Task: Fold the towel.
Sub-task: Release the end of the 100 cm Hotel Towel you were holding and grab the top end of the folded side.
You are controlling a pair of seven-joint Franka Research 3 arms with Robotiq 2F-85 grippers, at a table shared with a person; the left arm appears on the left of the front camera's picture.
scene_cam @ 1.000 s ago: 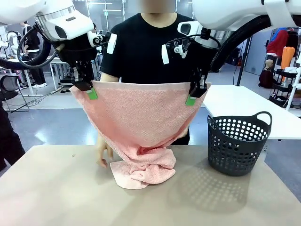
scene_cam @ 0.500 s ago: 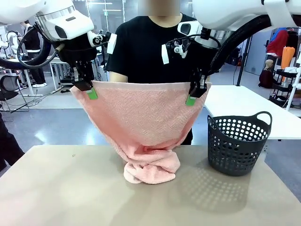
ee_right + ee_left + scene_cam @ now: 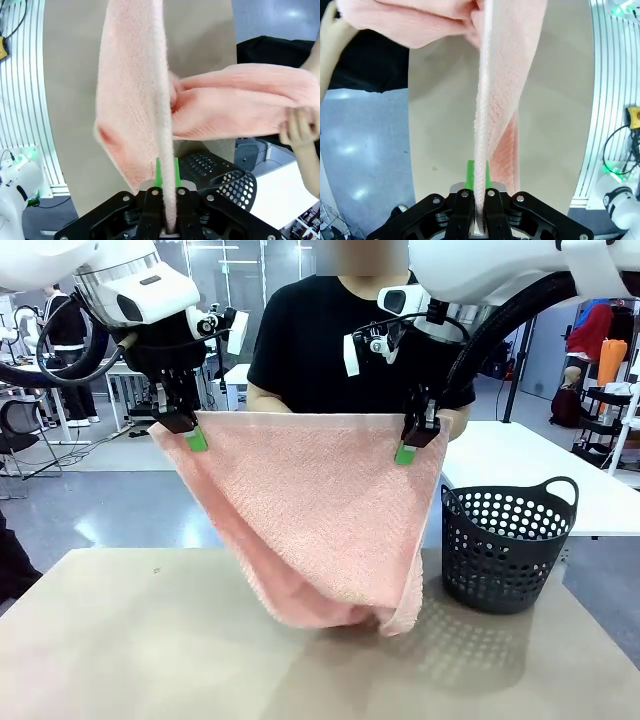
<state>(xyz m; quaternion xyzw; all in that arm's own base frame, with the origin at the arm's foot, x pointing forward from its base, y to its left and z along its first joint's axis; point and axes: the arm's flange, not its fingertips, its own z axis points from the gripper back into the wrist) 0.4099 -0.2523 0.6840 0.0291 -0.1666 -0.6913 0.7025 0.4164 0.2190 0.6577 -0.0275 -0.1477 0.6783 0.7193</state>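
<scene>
The towel [image 3: 310,500] is hung above the surface [image 3: 120,650]. One top corner is pinched tight in the left tool [image 3: 196,440], the other in the right tool [image 3: 404,453]. Its far edge is held by a person's hand [image 3: 300,127].

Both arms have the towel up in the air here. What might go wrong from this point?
The left tool and right tool pinch the towel only at its top corners, so a tug may pull a corner free. The sagging lower fold hangs beside the basket and might drag on it. The person's hand grips the other edge near the right tool; a fast move may knock it.
</scene>
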